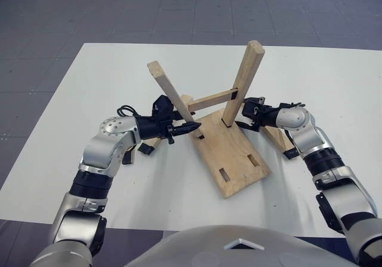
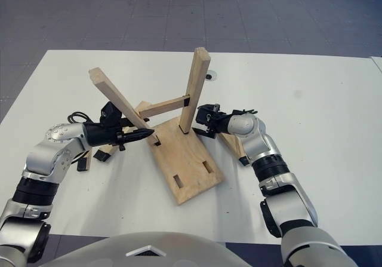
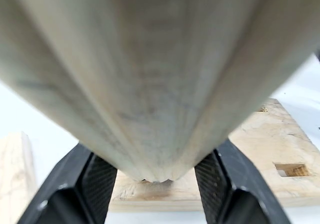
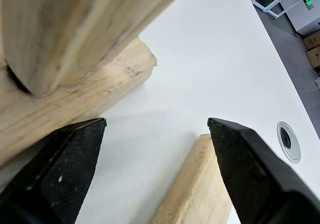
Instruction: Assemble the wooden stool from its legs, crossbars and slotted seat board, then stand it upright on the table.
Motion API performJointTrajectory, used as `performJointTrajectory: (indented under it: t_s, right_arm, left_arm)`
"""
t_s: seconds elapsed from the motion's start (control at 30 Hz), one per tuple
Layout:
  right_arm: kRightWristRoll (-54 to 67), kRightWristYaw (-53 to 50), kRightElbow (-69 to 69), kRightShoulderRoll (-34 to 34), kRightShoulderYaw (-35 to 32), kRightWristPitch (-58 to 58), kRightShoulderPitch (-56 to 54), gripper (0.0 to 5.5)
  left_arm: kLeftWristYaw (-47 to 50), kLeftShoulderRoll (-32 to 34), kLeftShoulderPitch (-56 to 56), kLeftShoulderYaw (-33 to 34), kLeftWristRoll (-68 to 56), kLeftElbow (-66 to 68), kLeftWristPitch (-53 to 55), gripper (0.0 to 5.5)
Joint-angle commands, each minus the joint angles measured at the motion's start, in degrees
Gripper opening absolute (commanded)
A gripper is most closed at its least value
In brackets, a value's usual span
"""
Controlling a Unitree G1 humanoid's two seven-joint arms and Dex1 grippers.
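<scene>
The slotted seat board (image 1: 233,159) lies on the white table, tilted up at its far end. Two wooden legs stand in its far slots: the left leg (image 1: 164,82) leans left, the right leg (image 1: 248,70) is nearly upright. A crossbar (image 1: 212,100) joins them. My left gripper (image 1: 190,126) is shut on the left leg just above the board; its fingers (image 3: 95,184) press both sides of the leg (image 3: 150,73). My right gripper (image 1: 243,117) is open beside the right leg's base, with bare table and part of a loose wooden leg seen below and between its fingers (image 4: 60,169).
A loose wooden leg (image 1: 277,138) lies under my right forearm, also seen close up (image 4: 195,194). More loose wooden pieces (image 1: 149,143) with black ends lie under my left arm. A round cable port (image 2: 212,74) is set in the table behind the stool.
</scene>
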Motion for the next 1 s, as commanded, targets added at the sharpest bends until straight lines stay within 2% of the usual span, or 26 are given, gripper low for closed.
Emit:
performJointTrajectory:
  t_s: [0.03, 0.23, 0.4, 0.43, 0.57, 0.7, 0.8, 0.83, 0.9, 1.0]
  right_arm:
    - [0.6, 0.3, -0.4, 0.6, 0.3, 0.2, -0.4, 3.76]
    - [1.4, -1.0, -1.9, 0.7, -1.0, 1.7, -0.1, 3.76]
    - [4.8, -1.4, -14.0, -2.6, -7.6, 11.3, 2.7, 3.76]
    - [5.7, -1.0, -18.2, -3.8, -9.4, 14.8, 3.7, 3.76]
    - [10.4, 3.2, -35.2, -10.2, -15.2, 34.5, 9.4, 3.1]
    - [26.7, 15.0, -55.2, -19.4, -21.6, 58.3, 15.3, 2.38]
    - [40.8, 19.4, -63.9, -20.1, -26.6, 71.0, 16.1, 2.34]
    - [42.2, 18.0, -64.7, -19.2, -26.5, 72.8, 15.9, 2.34]
    - [41.3, 14.1, -64.2, -18.0, -22.1, 71.9, 15.5, 2.34]
    - [27.9, 7.4, -60.2, -17.9, -7.8, 54.2, 14.7, 2.34]
  left_arm:
    - [-1.7, 0.8, 6.4, -5.8, 3.5, 1.9, 3.2, 2.05]
    - [-2.8, 3.2, 3.4, -9.8, 8.1, 3.4, 0.3, 2.05]
    - [-2.0, 3.8, 2.7, -10.4, 7.7, 4.3, 0.1, 2.05]
    - [-1.7, 3.7, 2.8, -10.4, 7.5, 4.4, 0.1, 2.05]
    - [-1.1, 3.4, 3.2, -10.0, 6.6, 4.7, 0.1, 2.05]
    - [-0.7, 3.7, 4.1, -9.5, 6.3, 4.5, -0.4, 2.05]
    - [-0.8, 3.3, 3.4, -9.4, 6.1, 5.0, -0.5, 2.05]
    - [-0.9, 3.3, 3.3, -9.4, 6.1, 5.0, -0.6, 2.05]
    - [-0.8, 3.2, 3.2, -9.4, 6.1, 4.9, -0.7, 2.05]
    - [-1.0, 3.0, 2.7, -9.6, 6.0, 5.0, -0.7, 2.05]
